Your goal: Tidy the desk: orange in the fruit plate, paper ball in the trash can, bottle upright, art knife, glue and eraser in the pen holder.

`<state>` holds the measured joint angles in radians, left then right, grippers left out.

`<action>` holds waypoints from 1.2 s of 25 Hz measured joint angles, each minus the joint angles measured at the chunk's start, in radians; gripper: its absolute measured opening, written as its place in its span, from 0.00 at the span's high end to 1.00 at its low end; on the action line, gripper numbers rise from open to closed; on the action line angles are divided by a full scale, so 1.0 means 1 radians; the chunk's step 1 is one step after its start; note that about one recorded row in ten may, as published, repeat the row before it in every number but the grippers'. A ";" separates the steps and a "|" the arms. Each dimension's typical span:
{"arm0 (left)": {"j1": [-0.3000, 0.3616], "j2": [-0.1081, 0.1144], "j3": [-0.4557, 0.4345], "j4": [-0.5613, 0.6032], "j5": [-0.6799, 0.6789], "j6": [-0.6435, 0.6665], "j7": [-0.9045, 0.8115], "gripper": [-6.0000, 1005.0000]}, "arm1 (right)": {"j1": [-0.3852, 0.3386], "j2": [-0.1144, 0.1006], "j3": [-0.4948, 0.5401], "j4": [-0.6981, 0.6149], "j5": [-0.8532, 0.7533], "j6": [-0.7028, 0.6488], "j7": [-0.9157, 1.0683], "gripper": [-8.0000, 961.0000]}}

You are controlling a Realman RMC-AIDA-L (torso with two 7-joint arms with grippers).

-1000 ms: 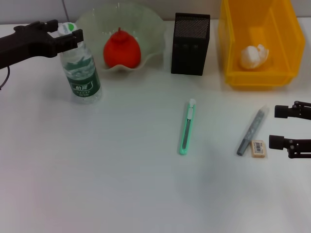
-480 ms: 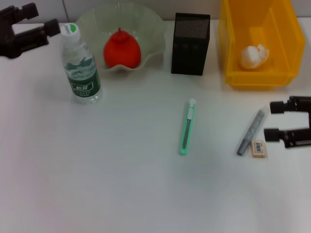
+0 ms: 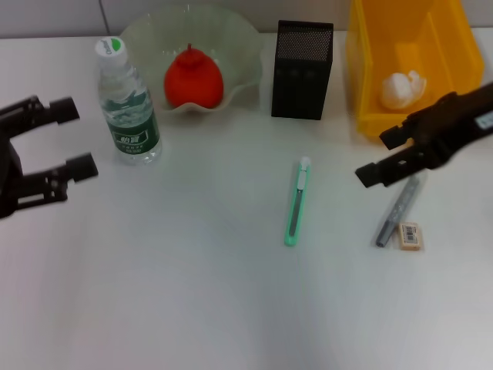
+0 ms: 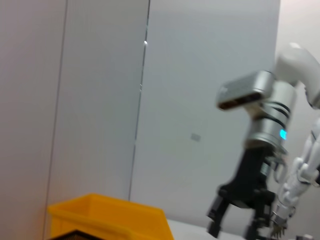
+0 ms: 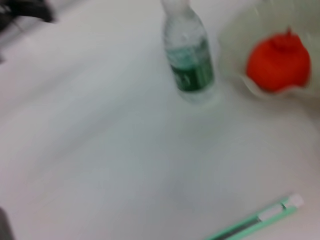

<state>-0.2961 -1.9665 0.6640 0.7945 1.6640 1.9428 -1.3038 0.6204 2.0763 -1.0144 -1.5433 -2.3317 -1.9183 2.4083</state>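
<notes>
Right gripper: jaws spread, nothing between them. It hangs above the tabletop, between the art knife and the trash can, its forearm running back toward the can's front wall.

Key relation as we judge it: three things are still out of the pen holder, and all three lie near these jaws. The glue is nearest, just beside the jaws on the side away from the knife, its upper end partly hidden under the gripper. Its long axis runs from the can's front corner slanting toward the near edge. The eraser lies at the glue's lower end, touching or almost touching it; we cannot tell which. The art knife lies on the jaws' other side, long axis nearly straight toward the pen holder, white tip toward the holder.

The right arm is clearly the nearer to all three. The right wrist view faces the knife and the bottle, which suggests the knife as the target, but that is only our reading.

Left gripper: jaws spread, empty, high up beside the bottle on the side away from the fruit plate, apart from it.

Already in place: the bottle stands upright, the orange is in the fruit plate, the paper ball is in the trash can.
</notes>
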 joint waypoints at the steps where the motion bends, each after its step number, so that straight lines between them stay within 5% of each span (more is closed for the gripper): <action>1: 0.004 0.000 0.001 -0.001 0.006 0.003 0.002 0.19 | 0.028 0.000 -0.022 0.007 -0.034 0.003 0.042 0.13; 11: 0.018 -0.011 0.002 -0.002 0.091 0.013 0.029 0.19 | 0.215 0.005 -0.302 0.186 -0.276 0.189 0.380 0.13; 21: 0.015 -0.020 0.003 -0.002 0.104 0.010 0.049 0.19 | 0.397 0.010 -0.349 0.620 -0.293 0.420 0.427 0.13; 30: 0.010 -0.036 0.003 -0.015 0.127 -0.010 0.068 0.19 | 0.457 0.013 -0.367 0.807 -0.305 0.572 0.435 0.13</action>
<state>-0.2862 -2.0029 0.6673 0.7792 1.7909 1.9330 -1.2357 1.0772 2.0892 -1.3814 -0.7367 -2.6370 -1.3459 2.8429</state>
